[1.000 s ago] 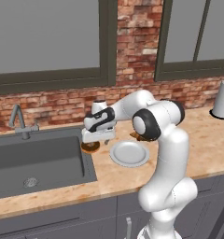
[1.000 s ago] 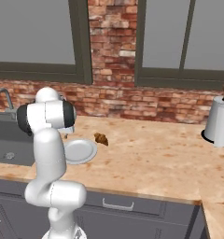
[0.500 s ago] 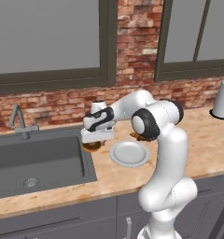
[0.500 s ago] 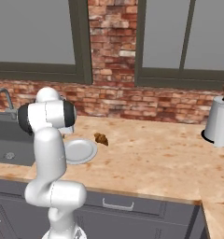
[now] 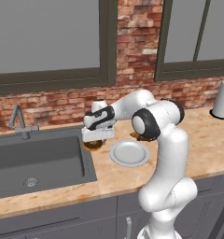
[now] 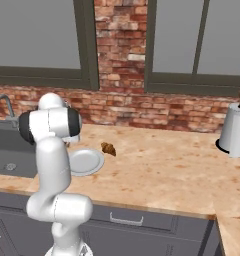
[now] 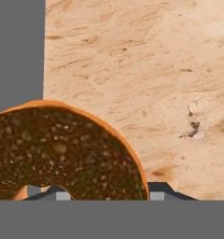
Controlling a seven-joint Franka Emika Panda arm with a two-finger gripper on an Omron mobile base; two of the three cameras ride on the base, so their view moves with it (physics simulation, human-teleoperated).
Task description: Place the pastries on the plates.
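- I've got the two-finger gripper (image 5: 93,143) down low at the counter's left part, right by the far-right corner of the dark grey sink basin (image 5: 37,161)
- Jaws clenched on the brown ring doughnut w/ dark speckled glaze (image 7: 62,156); hand cam shows it right up close between the finger tips, dark top and orange-brown rim
- From the left base cam the doughnut (image 5: 92,145) peeks out under the hand, just beside the sink edge; can't tell whether it's touching the counter or lifted
- Round plain white shallow plate (image 5: 129,153) sits on the beige speckled stone counter (image 6: 167,170) just right of the gripper, apart from it, nothing on it
- Same plate (image 6: 86,161) in the right base cam, partly behind the arm's white upright link
- Golden-brown crescent croissant (image 6: 108,148) lies on the counter just beyond the plate on its far-right side, near but off the rim
- In the left base cam the croissant (image 5: 135,136) is mostly hidden behind the arm's dark elbow joint
- Metal tap (image 5: 19,122) stands at the sink's far side, left of the gripper
- White cylindrical jug-like container (image 6: 235,131) far right on the counter, well apart from the pastries
- Red brick wall (image 6: 123,60) w/ dark-framed windows behind the counter
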